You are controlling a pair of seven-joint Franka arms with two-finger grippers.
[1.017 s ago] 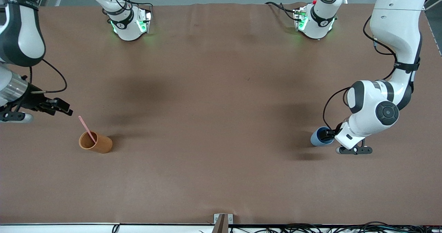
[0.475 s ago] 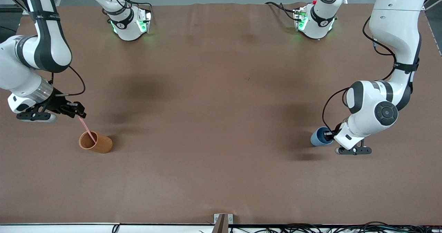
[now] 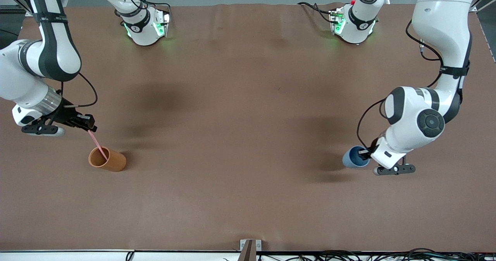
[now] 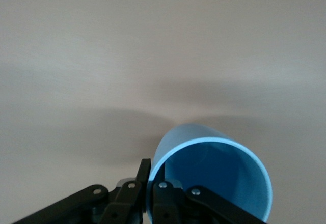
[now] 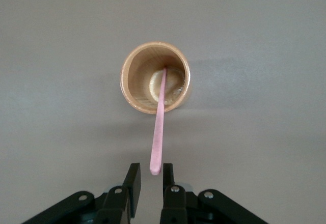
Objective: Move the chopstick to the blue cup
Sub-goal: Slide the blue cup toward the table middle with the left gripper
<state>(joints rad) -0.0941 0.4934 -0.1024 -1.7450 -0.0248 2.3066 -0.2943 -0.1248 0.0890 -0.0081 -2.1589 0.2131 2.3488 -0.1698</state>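
The pale pink chopstick (image 3: 97,145) stands slanted in the orange-brown cup (image 3: 107,159) near the right arm's end of the table. My right gripper (image 3: 92,128) is at the stick's top end. In the right wrist view the open fingers (image 5: 133,183) flank the stick's tip (image 5: 159,127) with a gap, above the cup (image 5: 155,76). My left gripper (image 3: 366,154) is shut on the rim of the blue cup (image 3: 350,158) near the left arm's end. In the left wrist view one finger (image 4: 143,175) is outside the cup's wall (image 4: 214,168) and one inside. The cup is tilted.
The brown table (image 3: 248,137) stretches wide between the two cups. The arm bases (image 3: 143,28) stand at the table's edge farthest from the front camera. A small bracket (image 3: 250,247) sits at the nearest edge.
My right gripper has swung in to the chopstick's top end. My left gripper has shifted the blue cup slightly toward the right arm's end of the table.
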